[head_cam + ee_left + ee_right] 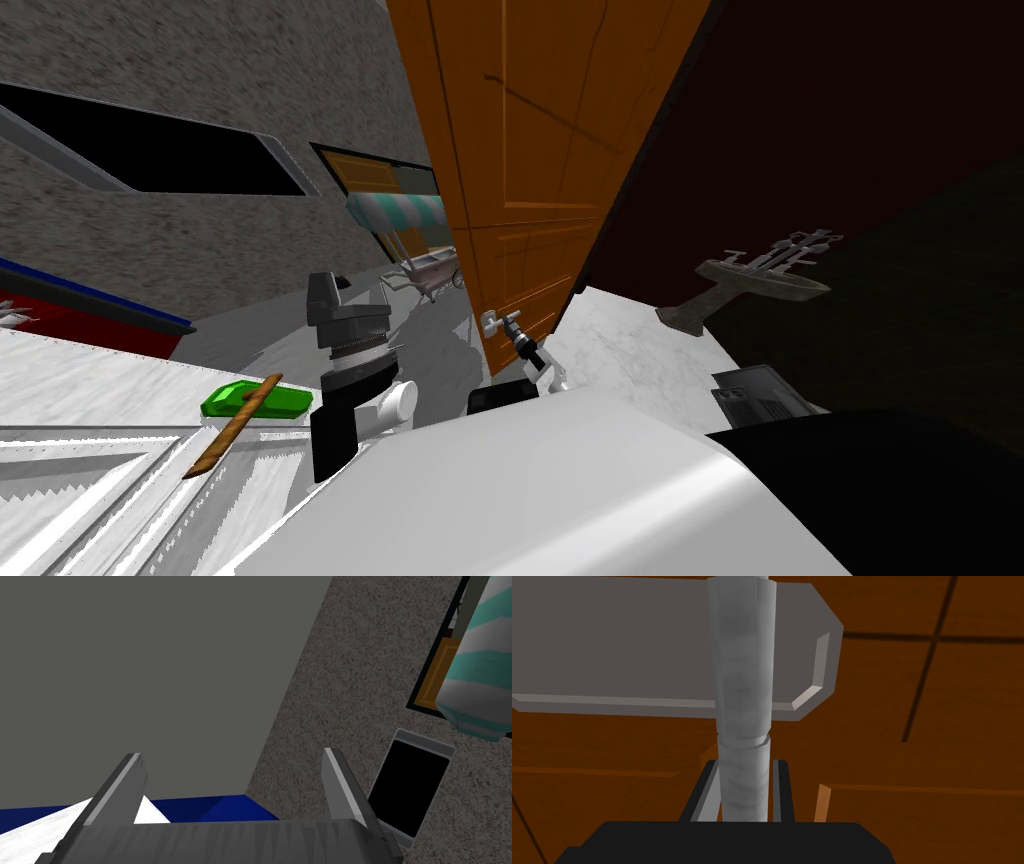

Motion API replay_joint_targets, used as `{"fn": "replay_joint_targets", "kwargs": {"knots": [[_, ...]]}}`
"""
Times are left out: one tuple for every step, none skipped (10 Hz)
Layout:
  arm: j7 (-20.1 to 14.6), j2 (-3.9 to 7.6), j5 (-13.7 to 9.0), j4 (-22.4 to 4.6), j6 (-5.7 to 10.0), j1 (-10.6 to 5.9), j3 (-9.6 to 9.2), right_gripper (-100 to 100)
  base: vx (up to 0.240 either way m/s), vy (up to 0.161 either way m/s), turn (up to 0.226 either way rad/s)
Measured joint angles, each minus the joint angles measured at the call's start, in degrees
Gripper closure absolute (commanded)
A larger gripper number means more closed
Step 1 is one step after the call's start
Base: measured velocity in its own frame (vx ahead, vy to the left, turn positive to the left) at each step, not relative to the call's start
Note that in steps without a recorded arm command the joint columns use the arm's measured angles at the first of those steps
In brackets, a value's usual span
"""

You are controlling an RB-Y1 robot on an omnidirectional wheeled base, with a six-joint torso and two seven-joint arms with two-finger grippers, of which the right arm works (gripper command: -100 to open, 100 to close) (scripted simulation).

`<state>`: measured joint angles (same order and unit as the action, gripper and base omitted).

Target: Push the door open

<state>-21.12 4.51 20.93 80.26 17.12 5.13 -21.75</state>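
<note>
Head view was lit hard & uneven, edges crisp. The wide lens splayed the walls toward the corners w/ the whole frame rolled. Door [520, 150] was bright orange there but dim brown in right wrist view, where handle [744, 701] had soft mottled shading. Grey shadow patches lay on floor [620, 350] left of door. Dark wall [800, 100] right of door was near-black.

Grey blade fingers [345, 786], dark box [220, 843]
</note>
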Motion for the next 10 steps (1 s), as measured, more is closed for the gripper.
{"fn": "replay_joint_targets", "kwargs": {"knots": [[0.31, -0.26, -0.20, 0.26, -0.61, 0.16, 0.60, 100, 0.118, 0.140, -0.066], [0.53, -0.42, -0.42, 0.28, -1.21, 0.13, 1.18, 100, 0.098, 0.116, -0.055], [1.07, -1.23, -0.53, -0.66, -0.93, -0.32, 2.06, 100, 0.073, 0.101, -0.038], [1.45, -1.70, -0.74, -1.77, -0.40, -1.12, 2.91, 100, 0.061, 0.141, -0.044], [1.46, -1.63, -1.08, -1.52, -0.80, -1.36, 3.50, 100, 0.084, 0.169, -0.091], [1.65, -1.85, -1.27, -1.43, -1.07, -1.33, 4.15, 100, 0.099, 0.154, -0.092], [2.02, -2.29, -1.40, -1.12, -1.59, -1.13, 4.76, 100, 0.072, 0.143, -0.078], [2.56, -3.06, -1.57, -2.01, -1.46, -1.70, 5.79, 100, 0.062, 0.159, -0.071], [3.04, -3.69, -1.84, -2.89, -1.23, -2.34, 6.91, 100, 0.059, 0.165, -0.067], [3.26, -3.89, -2.08, -2.79, -1.49, -2.44, 7.65, 100, 0.031, 0.064, -0.044]]}}
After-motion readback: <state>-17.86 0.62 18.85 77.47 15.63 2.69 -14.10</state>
